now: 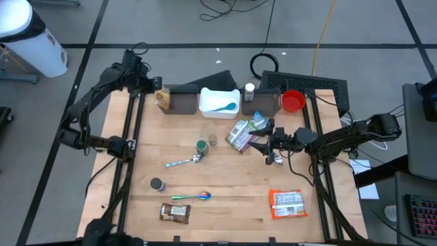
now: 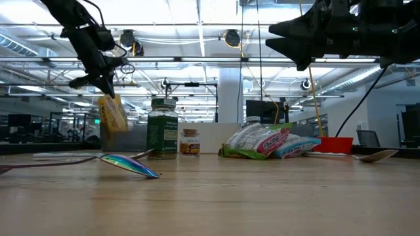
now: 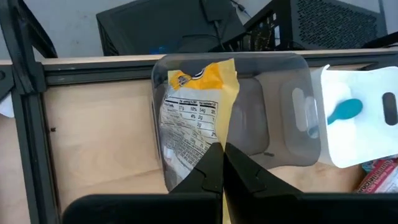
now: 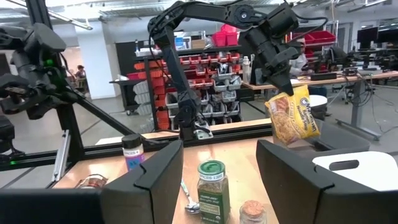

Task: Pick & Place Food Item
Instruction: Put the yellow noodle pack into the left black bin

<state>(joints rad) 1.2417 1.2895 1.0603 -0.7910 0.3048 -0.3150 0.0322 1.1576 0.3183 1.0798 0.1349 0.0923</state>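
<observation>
A yellow food packet [image 3: 196, 112] with a printed label hangs over the left end of a clear grey bin [image 3: 267, 118] at the table's far edge. My left gripper [image 3: 222, 163] is shut on it. The packet also shows in the high view [image 1: 162, 98], the low view [image 2: 113, 113] and the right wrist view [image 4: 292, 115]. My right gripper [image 1: 261, 145] stands open and holds nothing. It hovers right of the table's middle, beside two food bags [image 1: 242, 133] that lie flat on the wood. My left gripper pinches an edge of the yellow packet [image 3: 210, 148] between its two shut fingers. The fingers slant down from the table's left toward the far edge. The packet hangs tilted below them [image 2: 111, 105], lifted clear, above the grey bin.
Along the far edge stand a white bin [image 1: 220, 101] with a teal spoon, a second grey bin [image 1: 270, 102] and a red bowl [image 1: 293, 101]. A green-lidded spice jar [image 1: 202, 147], a small jar [image 1: 213, 139], two spoons, a dark jar [image 1: 158, 184], a brown packet [image 1: 174, 212] and an orange packet [image 1: 288, 203] lie nearer.
</observation>
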